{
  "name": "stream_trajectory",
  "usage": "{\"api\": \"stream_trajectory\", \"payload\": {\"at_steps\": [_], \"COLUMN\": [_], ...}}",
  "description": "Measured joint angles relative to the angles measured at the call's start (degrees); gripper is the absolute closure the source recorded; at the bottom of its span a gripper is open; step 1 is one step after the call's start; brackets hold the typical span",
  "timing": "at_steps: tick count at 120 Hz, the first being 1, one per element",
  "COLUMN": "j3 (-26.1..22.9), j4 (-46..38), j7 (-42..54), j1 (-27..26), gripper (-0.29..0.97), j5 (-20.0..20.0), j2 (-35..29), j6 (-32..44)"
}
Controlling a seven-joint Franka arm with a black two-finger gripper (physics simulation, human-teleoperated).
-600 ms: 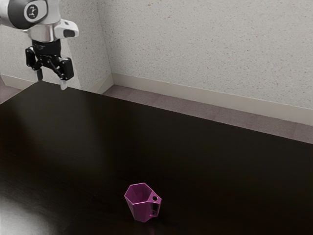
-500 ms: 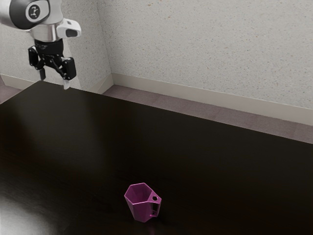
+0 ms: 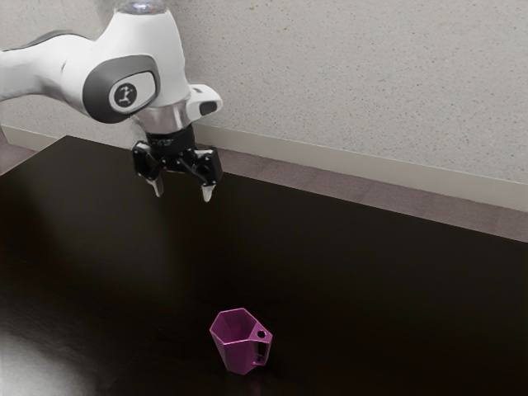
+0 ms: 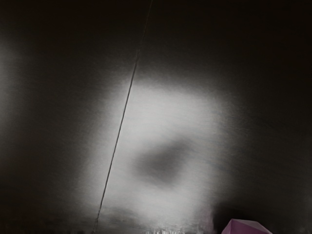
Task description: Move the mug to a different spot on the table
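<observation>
A magenta faceted mug (image 3: 240,340) stands upright on the dark table (image 3: 371,280) near its front edge, its handle toward the exterior view's right. My gripper (image 3: 181,189) hangs open in the air above the table, well up and to the exterior view's left of the mug, with nothing between its fingers. In the wrist view, a corner of the mug (image 4: 245,227) shows at the frame's edge, off to one side of my hand over the glossy table surface (image 4: 161,122).
The table's far edge runs diagonally in front of a textured wall (image 3: 355,74) with a pale baseboard (image 3: 346,161). A thin seam (image 4: 124,112) crosses the tabletop under my hand.
My arm has swung from the far upper left toward the exterior view's right and lower, bringing the open gripper over the table and closer to the mug. The mug has not moved.
</observation>
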Motion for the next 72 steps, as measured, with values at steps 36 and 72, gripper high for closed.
{"api": "stream_trajectory", "payload": {"at_steps": [36,72], "j3": [-0.11,-0.66], "j4": [-6.65,-13.74], "j7": [-29.16,-58.07], "j1": [-6.55,-11.39], "gripper": [0.0,0.0], "j5": [-1.96,-1.55], "j2": [1.12,2.59], "j6": [7.33,16.52]}}
